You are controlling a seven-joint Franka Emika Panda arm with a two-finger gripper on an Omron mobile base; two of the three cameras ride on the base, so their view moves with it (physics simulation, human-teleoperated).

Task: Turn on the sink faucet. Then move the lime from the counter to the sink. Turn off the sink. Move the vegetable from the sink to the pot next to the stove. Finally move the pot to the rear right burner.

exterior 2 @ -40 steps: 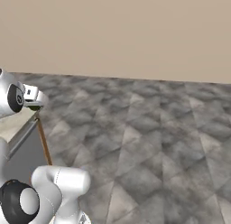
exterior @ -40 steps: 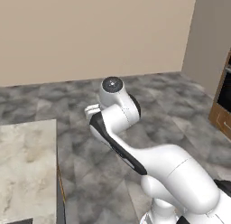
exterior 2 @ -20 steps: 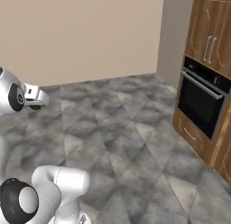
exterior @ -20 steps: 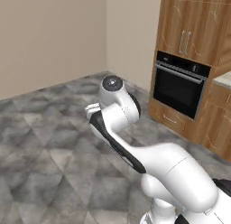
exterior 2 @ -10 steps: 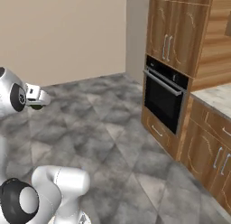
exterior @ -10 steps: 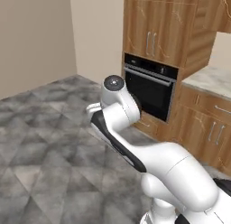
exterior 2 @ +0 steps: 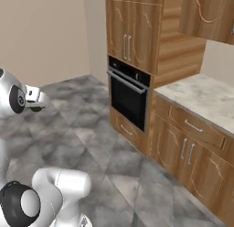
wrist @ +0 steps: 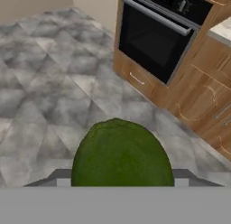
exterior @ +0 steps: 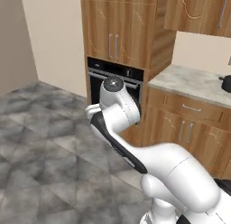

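A: State of the hand (exterior 2: 35, 102)?
B: Closed on the lime (wrist: 122, 153). In the hand view the green ball sits right against the camera, between the fingers and clear of any surface.

A: Confirmed from the base?
B: The right base view shows a dark green sliver (exterior 2: 35, 108) under the white hand at the far left, above the floor (exterior 2: 91, 143).

A: What lies beyond it?
B: Grey marbled floor tiles below. Ahead stands a black built-in oven (wrist: 158, 35) with a long bar handle, set in a tall wooden cabinet (exterior 2: 132, 27).

A: And further out?
B: Right of the oven runs the counter (exterior 2: 205, 100), pale stone over wooden drawers and doors. In the left base view a dark round object (exterior: 226, 83) sits on it at the right edge; too cropped to identify.
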